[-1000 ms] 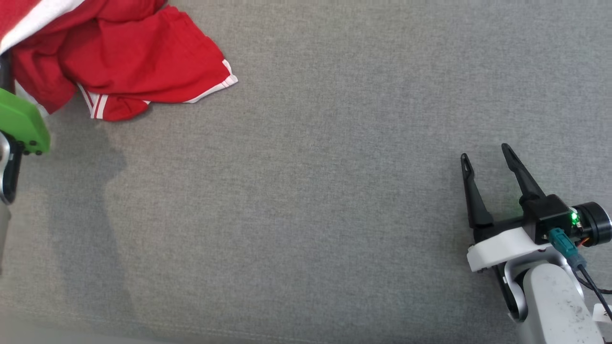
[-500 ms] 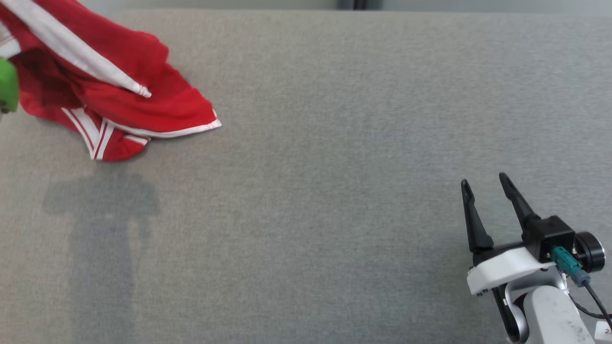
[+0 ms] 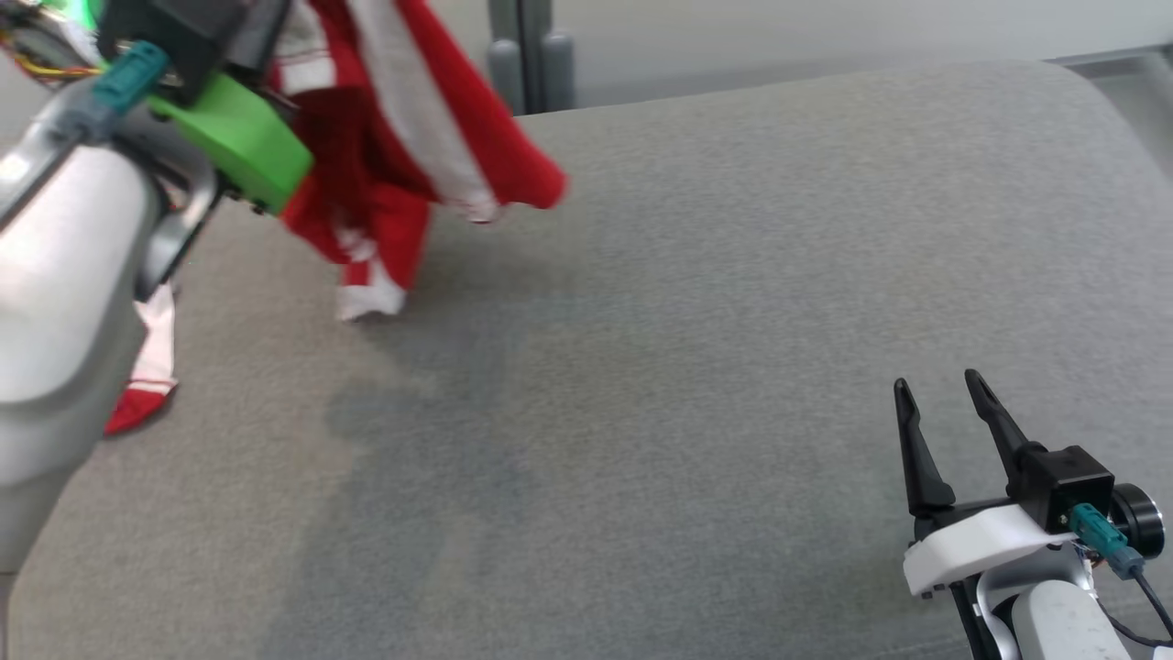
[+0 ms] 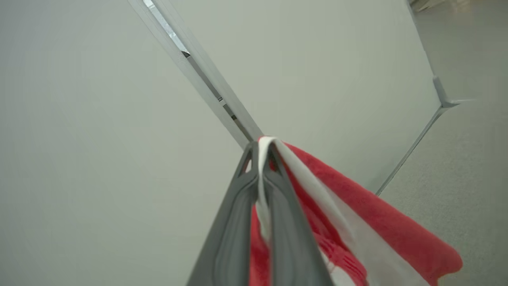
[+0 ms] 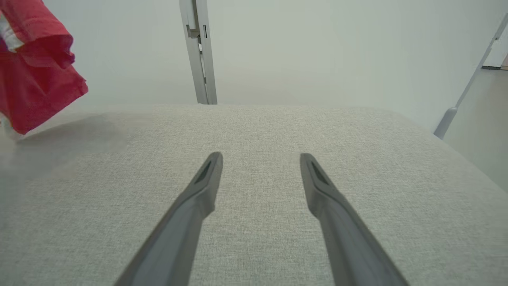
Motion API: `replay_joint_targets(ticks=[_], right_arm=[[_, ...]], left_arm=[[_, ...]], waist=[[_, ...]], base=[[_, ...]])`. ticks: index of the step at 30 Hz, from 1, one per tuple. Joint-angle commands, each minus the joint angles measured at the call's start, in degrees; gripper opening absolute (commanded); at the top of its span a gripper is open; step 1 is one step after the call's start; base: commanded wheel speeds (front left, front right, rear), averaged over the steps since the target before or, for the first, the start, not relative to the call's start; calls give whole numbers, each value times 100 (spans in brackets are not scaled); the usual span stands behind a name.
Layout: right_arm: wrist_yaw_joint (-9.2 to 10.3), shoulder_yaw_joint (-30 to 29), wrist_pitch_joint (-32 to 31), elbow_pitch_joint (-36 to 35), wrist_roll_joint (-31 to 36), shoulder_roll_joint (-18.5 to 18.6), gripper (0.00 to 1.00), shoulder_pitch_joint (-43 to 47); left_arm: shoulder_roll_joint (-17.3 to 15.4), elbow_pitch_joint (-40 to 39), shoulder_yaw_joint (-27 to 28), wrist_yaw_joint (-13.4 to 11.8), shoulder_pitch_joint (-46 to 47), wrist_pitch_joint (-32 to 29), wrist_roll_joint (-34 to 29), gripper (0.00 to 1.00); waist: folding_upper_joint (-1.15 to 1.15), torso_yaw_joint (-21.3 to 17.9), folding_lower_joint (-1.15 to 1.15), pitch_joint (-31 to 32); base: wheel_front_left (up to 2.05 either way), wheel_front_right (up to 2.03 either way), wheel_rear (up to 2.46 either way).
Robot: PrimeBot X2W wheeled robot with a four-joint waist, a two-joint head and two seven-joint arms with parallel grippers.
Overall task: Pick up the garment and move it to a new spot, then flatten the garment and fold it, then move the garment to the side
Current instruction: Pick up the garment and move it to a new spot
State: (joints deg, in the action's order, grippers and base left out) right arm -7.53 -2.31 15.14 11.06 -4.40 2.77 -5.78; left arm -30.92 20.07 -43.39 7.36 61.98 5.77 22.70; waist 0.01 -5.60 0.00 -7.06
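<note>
The garment (image 3: 394,147) is red with white stripes and trim. It hangs in the air at the upper left of the head view, its lowest end near the grey cushion (image 3: 696,302). My left gripper (image 4: 262,149) is shut on the garment's (image 4: 357,222) white-edged fold, which shows pinched between the two fingers in the left wrist view. My right gripper (image 3: 939,394) stands open low at the right above the cushion, with nothing between its fingers; in its own view (image 5: 260,159) the garment (image 5: 35,79) hangs at the far left.
The grey cushion has rounded far corners and a far edge near a pale wall (image 5: 317,47). A grey upright post (image 5: 198,51) stands behind the far edge. A slanted grey bar (image 5: 464,91) stands off the right side.
The head camera has tilted up, showing the cushion's far edge. My left arm has lifted the garment off the cushion so it now hangs. The right gripper stays open but has moved and risen a little.
</note>
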Motion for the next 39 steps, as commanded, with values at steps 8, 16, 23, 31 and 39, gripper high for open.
replay_joint_targets(ticks=[8,16,23,31,39], right_arm=[[8,-1,2,-58,-112,18,100,-74],[8,74,3,-55,-213,20,100,-251],[8,113,3,-39,-214,21,100,-390],[8,135,2,-17,-147,20,100,-531],[8,155,3,38,-112,21,100,-396]], left_arm=[[128,-339,-509,7,-197,-234,324,0],[265,475,-762,-35,-663,12,507,0],[731,1682,-697,-234,-1191,690,740,0],[1228,2408,-440,-293,-1494,941,893,100],[1418,1951,239,-362,-1961,944,759,100]], waist=[[-1,-616,0,-242],[-1,-593,0,-701],[-1,-490,0,-991],[-1,-372,0,-1067],[-1,-158,0,-842]], base=[[0,0,0],[0,0,0],[0,0,0],[0,0,0],[0,0,0]])
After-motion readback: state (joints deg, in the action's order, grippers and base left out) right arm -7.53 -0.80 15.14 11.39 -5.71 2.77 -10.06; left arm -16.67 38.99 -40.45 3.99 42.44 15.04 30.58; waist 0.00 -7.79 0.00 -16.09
